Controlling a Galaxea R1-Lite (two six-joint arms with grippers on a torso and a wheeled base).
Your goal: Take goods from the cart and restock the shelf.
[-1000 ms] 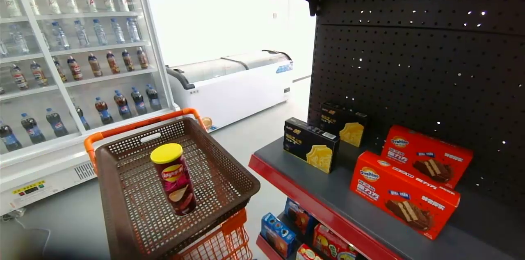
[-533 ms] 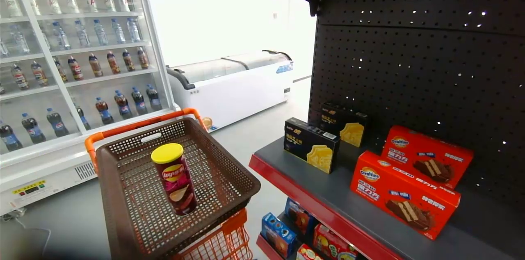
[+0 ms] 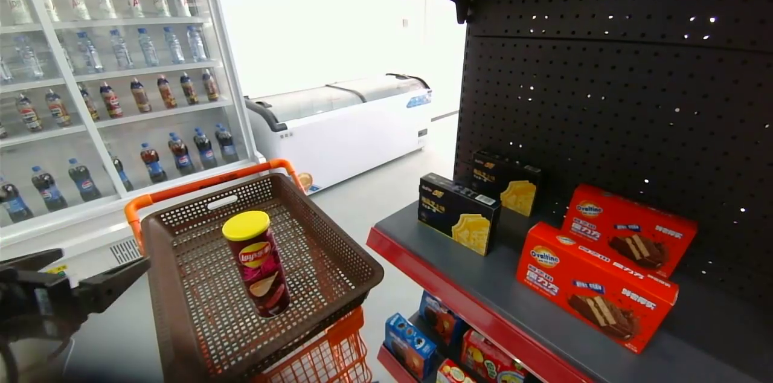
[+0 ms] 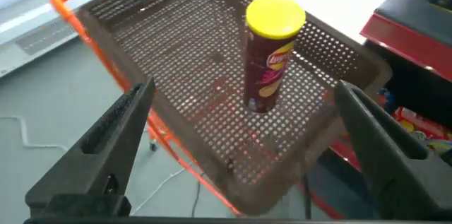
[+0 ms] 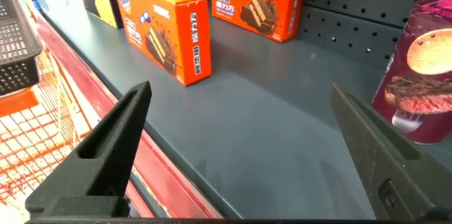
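A maroon chips can [image 3: 256,262] with a yellow lid stands upright in the brown basket [image 3: 347,259] on top of the orange cart [image 3: 205,185]. My left gripper [image 3: 104,255] is open just outside the basket's left rim, level with the can. In the left wrist view the can [image 4: 270,54] stands a little beyond the open left gripper [image 4: 245,88]. My right gripper [image 5: 240,90] is open over the grey shelf deck [image 5: 282,132], with nothing between its fingers. Another maroon can [image 5: 422,75] stands on that deck beside it.
The shelf [image 3: 477,268] holds two black boxes [image 3: 459,214] and two orange boxes [image 3: 595,286], with bare deck in front of them. A black pegboard [image 3: 604,99] backs it. A drinks fridge [image 3: 109,87] and a chest freezer [image 3: 344,123] stand behind the cart.
My left gripper has come into the head view at the lower left, beside the basket. The can, the cart and the shelf goods have stayed put.
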